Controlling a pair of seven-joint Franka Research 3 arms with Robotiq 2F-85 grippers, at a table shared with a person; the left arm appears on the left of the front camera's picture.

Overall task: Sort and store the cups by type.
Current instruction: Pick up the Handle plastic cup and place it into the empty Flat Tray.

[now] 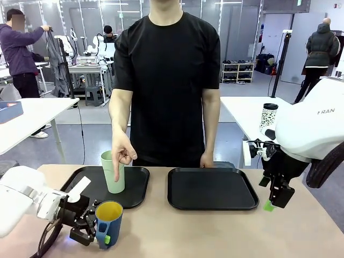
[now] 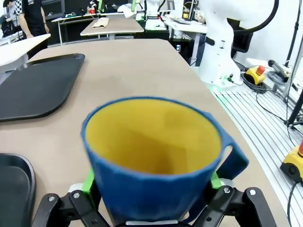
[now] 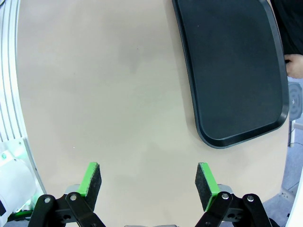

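A dark blue handled mug (image 1: 108, 220) (image 2: 151, 156) with a yellow inside stands on the table near the front left edge. My left gripper (image 1: 100, 229) (image 2: 151, 185) is open, with one green pad on each side of the mug's body. The tall pale green tumbler (image 1: 113, 173) stands upright on the left black tray (image 1: 138, 189). A person's hand (image 1: 122, 155) is held in the air in front of the tumbler, one finger pointing down. My right gripper (image 1: 272, 204) (image 3: 149, 185) hangs open over bare table, to the right of the right black tray (image 1: 212, 189) (image 3: 232, 71).
The person stands at the far side; their other hand (image 1: 206, 159) rests on the right tray's back edge. A white speckled cup with a black lid (image 1: 269, 116) stands on another table behind. Bare tabletop (image 1: 188, 231) lies between the mug and my right gripper.
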